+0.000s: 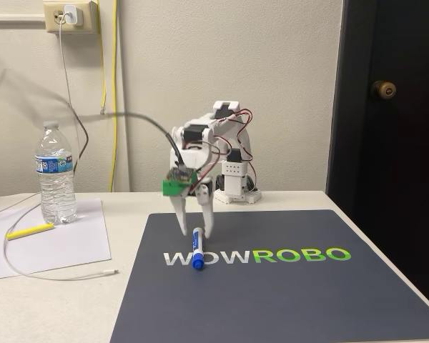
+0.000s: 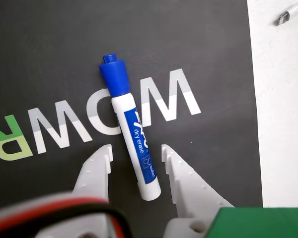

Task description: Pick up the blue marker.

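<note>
marker (image 2: 134,135) on mat (image 2: 49,49), between parted jaws

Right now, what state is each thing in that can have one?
Gripper: open, fingers on either side of the marker, not closed on it.
Blue marker: capped, lying flat on the dark mat.
Water bottle: upright, cap on.
Charger: plugged into the wall outlet.
Door: shut.
</note>
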Tool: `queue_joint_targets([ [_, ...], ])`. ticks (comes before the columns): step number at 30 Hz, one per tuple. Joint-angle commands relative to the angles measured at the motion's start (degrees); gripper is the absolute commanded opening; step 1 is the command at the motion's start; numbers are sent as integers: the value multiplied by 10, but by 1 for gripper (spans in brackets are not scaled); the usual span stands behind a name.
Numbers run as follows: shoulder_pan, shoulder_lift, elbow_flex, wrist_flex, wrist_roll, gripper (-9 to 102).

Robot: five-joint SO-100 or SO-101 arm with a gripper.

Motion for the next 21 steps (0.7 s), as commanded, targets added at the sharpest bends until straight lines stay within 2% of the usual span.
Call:
queue_joint_targets([
  [1, 1, 4, -24, -8, 0, 23],
  [14, 4, -62, -21, -55, -6, 23],
  [21, 4, -69, -21, -63, -5, 14],
])
